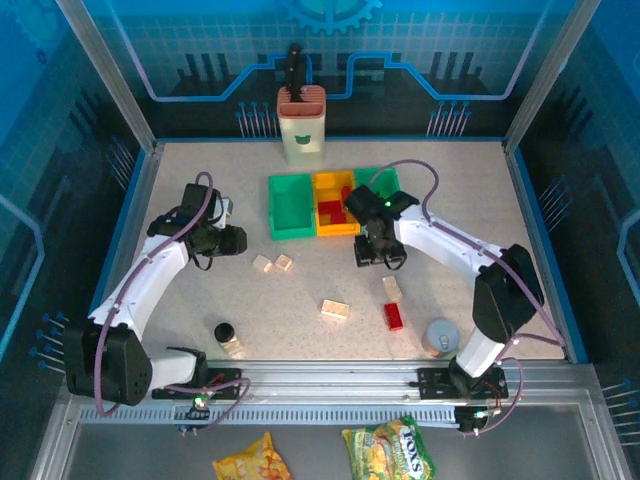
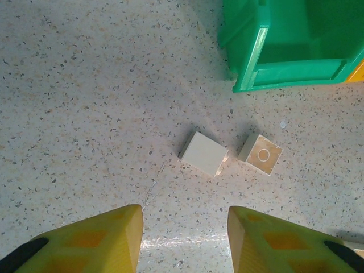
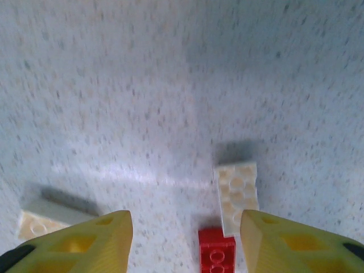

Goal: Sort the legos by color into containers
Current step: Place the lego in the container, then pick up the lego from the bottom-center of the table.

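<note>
Three bins stand in a row at the back: a green bin [image 1: 291, 205], an orange-yellow bin [image 1: 334, 203] with red bricks inside, and a second green bin [image 1: 378, 185] partly hidden by my right arm. Two cream bricks [image 2: 203, 153] [image 2: 260, 154] lie just ahead of my open left gripper [image 2: 185, 227], near the green bin's front [image 2: 290, 45]. My right gripper [image 3: 186, 233] hangs open above the table. Below it lie a cream brick [image 3: 236, 196] and a red brick [image 3: 216, 253], with another cream brick [image 3: 42, 219] to the left. Nothing sits between either pair of fingers.
A black-capped jar [image 1: 228, 338] and a grey round cup [image 1: 440, 337] stand near the front edge. A tall cream holder [image 1: 301, 125] stands behind the bins. Snack bags [image 1: 389, 450] lie off the table in front.
</note>
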